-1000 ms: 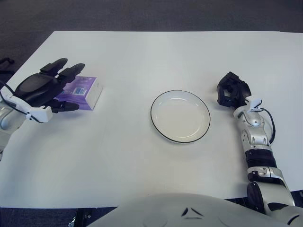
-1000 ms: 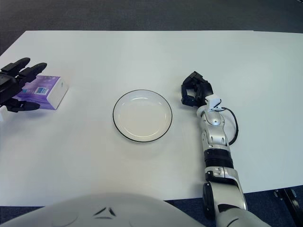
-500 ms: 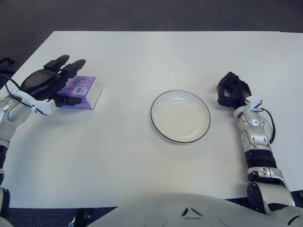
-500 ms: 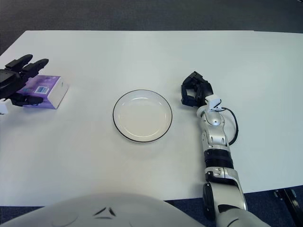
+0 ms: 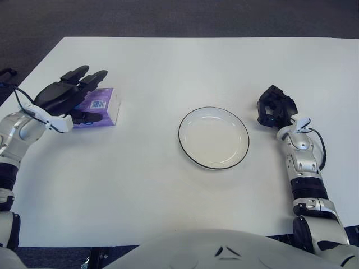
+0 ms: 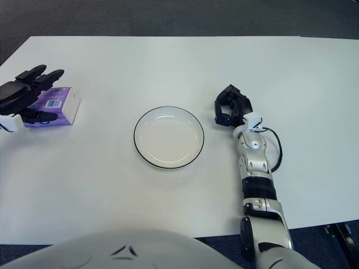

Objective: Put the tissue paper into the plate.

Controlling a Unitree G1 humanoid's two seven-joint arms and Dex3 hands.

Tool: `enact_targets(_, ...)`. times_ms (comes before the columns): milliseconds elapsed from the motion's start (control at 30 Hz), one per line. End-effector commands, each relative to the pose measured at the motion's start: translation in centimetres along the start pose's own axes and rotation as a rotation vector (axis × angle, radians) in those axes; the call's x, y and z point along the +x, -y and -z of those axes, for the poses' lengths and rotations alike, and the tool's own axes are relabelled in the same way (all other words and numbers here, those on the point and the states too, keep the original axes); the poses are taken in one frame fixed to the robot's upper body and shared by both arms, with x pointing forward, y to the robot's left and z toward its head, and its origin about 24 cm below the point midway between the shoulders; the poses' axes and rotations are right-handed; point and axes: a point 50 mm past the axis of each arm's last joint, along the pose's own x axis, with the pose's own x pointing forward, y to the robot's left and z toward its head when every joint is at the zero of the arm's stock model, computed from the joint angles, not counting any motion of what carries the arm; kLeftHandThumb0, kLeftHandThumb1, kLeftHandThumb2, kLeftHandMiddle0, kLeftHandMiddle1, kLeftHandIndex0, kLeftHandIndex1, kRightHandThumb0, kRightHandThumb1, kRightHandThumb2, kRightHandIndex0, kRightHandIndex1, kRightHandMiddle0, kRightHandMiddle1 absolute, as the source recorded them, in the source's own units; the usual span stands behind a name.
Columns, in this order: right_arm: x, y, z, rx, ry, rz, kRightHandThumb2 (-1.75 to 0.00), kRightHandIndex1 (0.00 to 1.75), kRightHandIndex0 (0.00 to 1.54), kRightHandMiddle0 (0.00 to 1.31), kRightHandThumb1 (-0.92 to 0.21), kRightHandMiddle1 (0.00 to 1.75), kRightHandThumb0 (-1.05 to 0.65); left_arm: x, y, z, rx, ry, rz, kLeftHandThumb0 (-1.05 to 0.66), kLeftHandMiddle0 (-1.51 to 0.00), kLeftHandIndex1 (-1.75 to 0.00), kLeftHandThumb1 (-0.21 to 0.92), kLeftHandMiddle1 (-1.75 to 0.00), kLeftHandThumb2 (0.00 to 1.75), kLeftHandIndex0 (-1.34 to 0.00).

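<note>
A purple and white tissue pack [image 5: 104, 106] lies on the white table [image 5: 168, 185] at the far left. My left hand [image 5: 70, 98] hovers over the pack's left part, fingers spread and extended, the thumb low along the pack's near side; no firm grasp shows. A white plate [image 5: 213, 137] with a thin dark rim sits empty in the middle of the table. My right hand [image 5: 275, 109] shows just right of the plate, its fingers curled and holding nothing.
The table's left edge [image 5: 31, 70] runs close to my left arm, with dark floor beyond it. Bare white tabletop lies between the pack and the plate.
My left hand has moved up and to the right over the pack. The pack has turned a little and now lies squarer. The right arm has not moved.
</note>
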Motion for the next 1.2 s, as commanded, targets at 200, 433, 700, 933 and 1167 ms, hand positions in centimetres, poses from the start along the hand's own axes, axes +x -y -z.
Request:
enact_targets(200,-4.5,-1.5,5.5,0.061,-0.212,0.007,-1.18,1.75,1.23,0.53,-0.42,1.75,-0.45,0.6,0.4,-0.5,-0.037,0.064,0.119,-1.05,0.00,-0.01,0.92,0.00,0.45,-0.01)
enact_targets(433,-4.5,-1.5,5.5,0.061,-0.214,0.007,-1.18,1.75,1.23,0.53,-0.42,1.75,-0.45,1.0,0.5,-1.4,-0.045,0.120,0.254,-1.05,-0.08,-0.03,0.92,-0.04,0.39,-0.03)
enact_targets(700,-4.5,-1.5,5.5,0.053,-0.215,0.003,-1.20,1.75,1.24,0.54,-0.41,1.75,-0.45,1.3,1.0,-1.4,-0.044,0.115,0.388,-1.05,-0.21,-0.10,0.92,-0.11,0.34,-0.01)
enact_targets(933,-4.6,-1.4,5.4,0.052,-0.209,0.004,-1.20,1.75,1.25,0.54,-0.41,1.75,-0.45,1.6,1.4,-1.4,-0.049,0.103,0.431,-1.05,-0.21,-0.07,0.92,-0.11,0.31,0.00)
enact_targets(1167,-4.6,-1.4,5.4,0.051,-0.209,0.005,-1.20,1.75,1.25,0.54,-0.41,1.75,-0.45,1.7,1.6,-1.4,-0.056,0.095,0.421,-1.05,-0.27,-0.08,0.92,-0.15,0.25,0.00)
